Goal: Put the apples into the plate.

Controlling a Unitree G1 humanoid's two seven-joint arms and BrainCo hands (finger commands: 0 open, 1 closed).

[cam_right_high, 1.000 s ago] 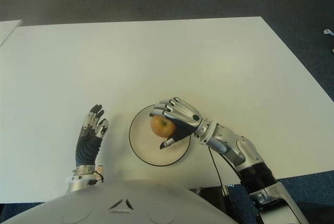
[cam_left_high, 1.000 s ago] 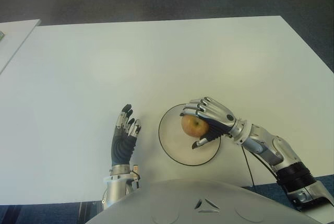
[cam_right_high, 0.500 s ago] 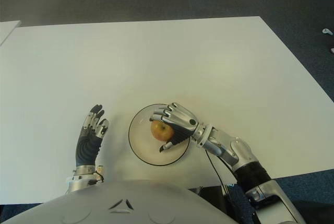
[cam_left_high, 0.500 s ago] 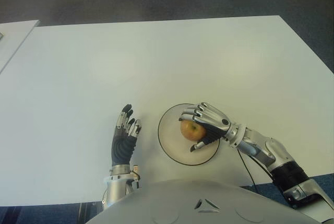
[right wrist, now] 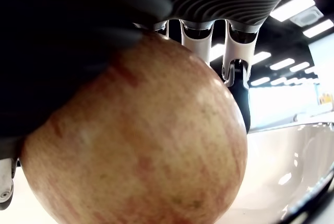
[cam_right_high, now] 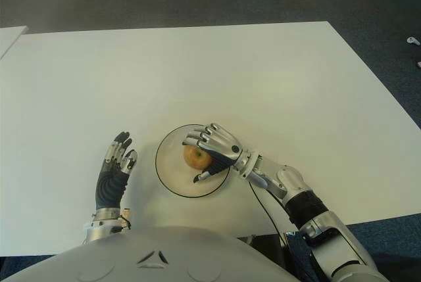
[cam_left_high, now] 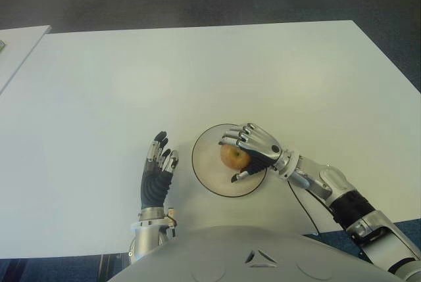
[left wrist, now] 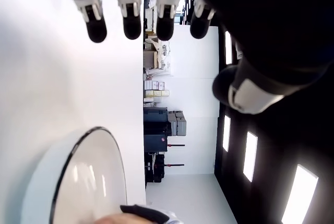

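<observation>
A red-yellow apple (cam_left_high: pixel 232 156) sits inside my right hand (cam_left_high: pixel 245 154), whose fingers curl over it from above with the thumb below. Hand and apple are over the middle of a white plate with a dark rim (cam_left_high: pixel 205 175), near the table's front edge. The right wrist view is filled by the apple (right wrist: pixel 141 140) against the palm, with the plate's inner surface (right wrist: pixel 292 156) just beneath it. My left hand (cam_left_high: pixel 156 170) shows left of the plate, fingers straight and spread, holding nothing. The plate's rim (left wrist: pixel 78 172) appears in the left wrist view.
The white table (cam_left_high: pixel 197 71) stretches far and wide beyond the plate. A second pale table edge (cam_left_high: pixel 16 48) shows at the far left. Dark carpet lies past the table's back and right edges.
My right hand has moved slightly leftward with the apple, lowering over the plate. The plate has shifted slightly left. The left hand has stayed still.
</observation>
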